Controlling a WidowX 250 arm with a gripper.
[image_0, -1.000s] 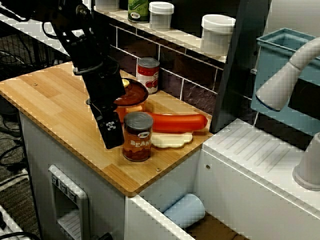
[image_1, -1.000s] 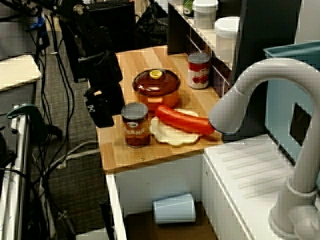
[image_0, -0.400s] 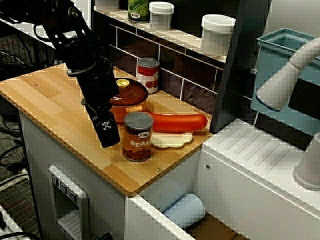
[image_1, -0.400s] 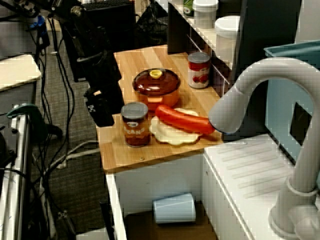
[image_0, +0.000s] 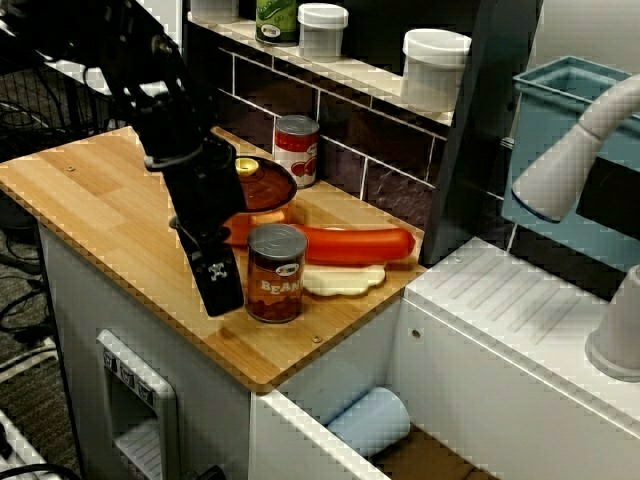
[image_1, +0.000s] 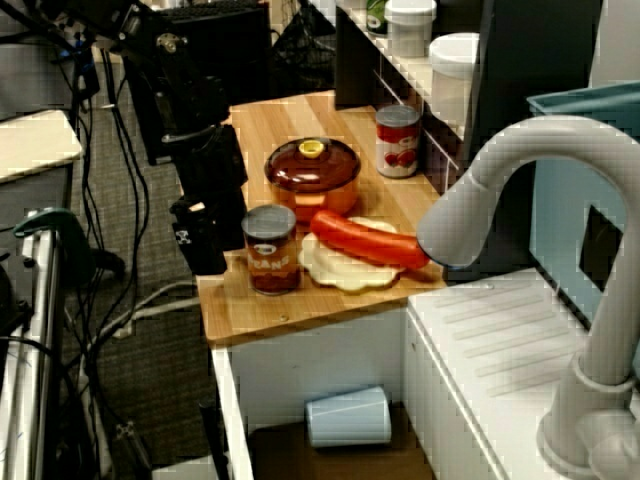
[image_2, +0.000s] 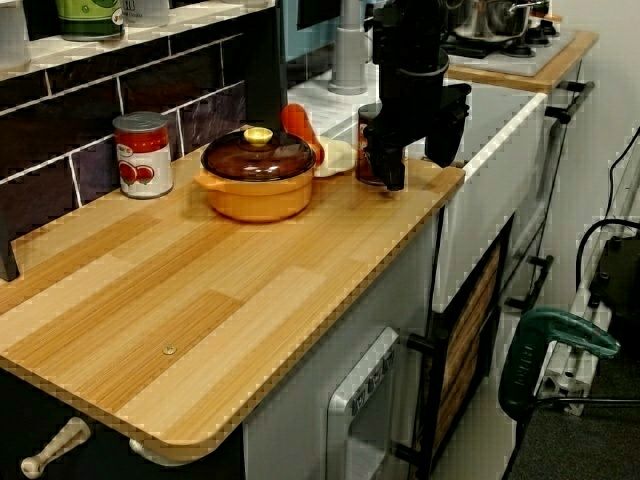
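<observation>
I am hanging the gripper (image_0: 218, 285) fingers-down just beside the bean can (image_0: 276, 272), on the can's open-counter side, so close that I cannot tell whether they are touching. The fingers are spread wide, though the black body is hiding them. The can is standing upright near the counter's (image_0: 100, 210) front edge. Just behind the can a red sausage (image_0: 355, 243) is lying across a cream plate (image_0: 340, 281), which is probably keeping it from rolling. Farther behind the can an orange lidded pot (image_0: 262, 190) is sitting, and beyond that a tomato can (image_0: 296, 150) is standing against the tiles.
</observation>
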